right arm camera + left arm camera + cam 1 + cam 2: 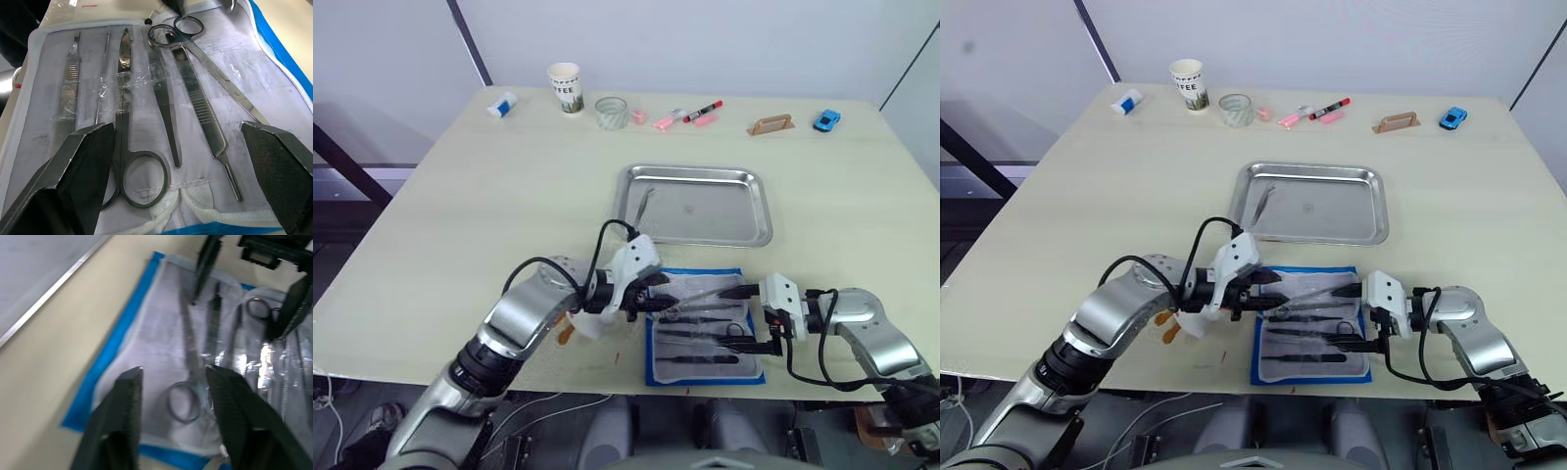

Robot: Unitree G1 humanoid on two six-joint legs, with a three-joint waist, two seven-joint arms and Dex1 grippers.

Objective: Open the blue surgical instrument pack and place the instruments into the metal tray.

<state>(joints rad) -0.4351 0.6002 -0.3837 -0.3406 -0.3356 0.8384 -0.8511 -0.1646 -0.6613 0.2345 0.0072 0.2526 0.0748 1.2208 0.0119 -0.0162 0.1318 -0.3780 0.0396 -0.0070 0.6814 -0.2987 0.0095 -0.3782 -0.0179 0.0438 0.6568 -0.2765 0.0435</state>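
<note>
The blue surgical instrument pack [705, 364] lies open near the table's front edge, its whitish insert facing up. Several silvery instruments [166, 98] lie side by side on the insert, among them scissors [128, 127] and tweezers. My left gripper [654, 295] is open at the pack's left edge, with a scissors ring handle [183, 401] between its fingers [117, 426]. My right gripper [744, 319] is open wide over the pack's right side, holding nothing. The metal tray [705, 236] sits just beyond the pack with one thin instrument [645, 204] in its left part.
Along the far edge stand a paper cup [565, 86], a glass [611, 112], pink and red markers [690, 116], a wooden piece [771, 124], a small blue toy car [826, 119] and a small white-blue bottle [502, 104]. The table's front edge runs just below the pack.
</note>
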